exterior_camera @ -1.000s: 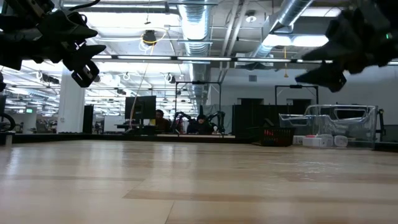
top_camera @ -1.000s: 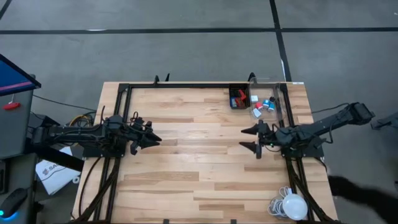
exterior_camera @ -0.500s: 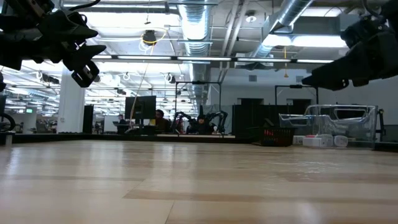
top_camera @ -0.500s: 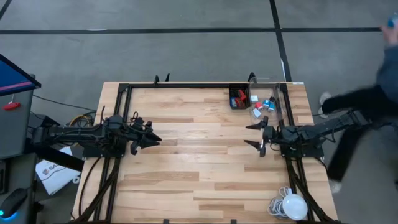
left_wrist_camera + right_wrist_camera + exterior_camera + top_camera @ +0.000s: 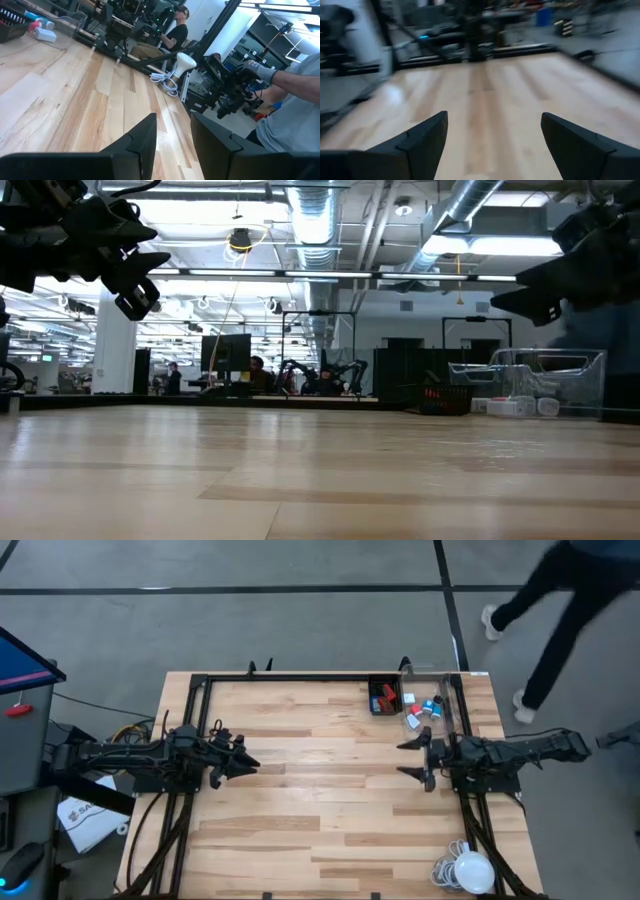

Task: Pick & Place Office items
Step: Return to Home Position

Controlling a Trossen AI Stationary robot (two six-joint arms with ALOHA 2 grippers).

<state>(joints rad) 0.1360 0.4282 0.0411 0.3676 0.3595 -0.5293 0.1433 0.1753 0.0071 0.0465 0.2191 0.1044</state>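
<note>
The left tool (image 5: 243, 761) hangs over the left part of the tabletop (image 5: 300, 805), pointing toward the middle. In its wrist view its two fingers (image 5: 145, 137) stand a narrow gap apart and grip nothing.

At the far edge, right of centre, sits a small black tray (image 5: 372, 700) with red and dark pieces in it. Just beside it on the right stands the clear bin (image 5: 455, 700). The office items (image 5: 424, 709) lie loose in the bin's bottom: small white, light blue and red pieces in a scattered cluster, some touching. They are too small to tell which way each long axis runs. In the low view they show as pale blocks (image 5: 515, 407) low behind the bin's wall.

The right tool (image 5: 404, 760) hovers near the bin, on its near side, pointing toward the left arm. Its fingers (image 5: 420, 142) are spread wide, with bare wood between them.

A white ball lamp (image 5: 474, 871) with a coiled cable rests at the near right corner. Beyond the far right corner a person (image 5: 560, 600) in dark clothes is on the floor.
</note>
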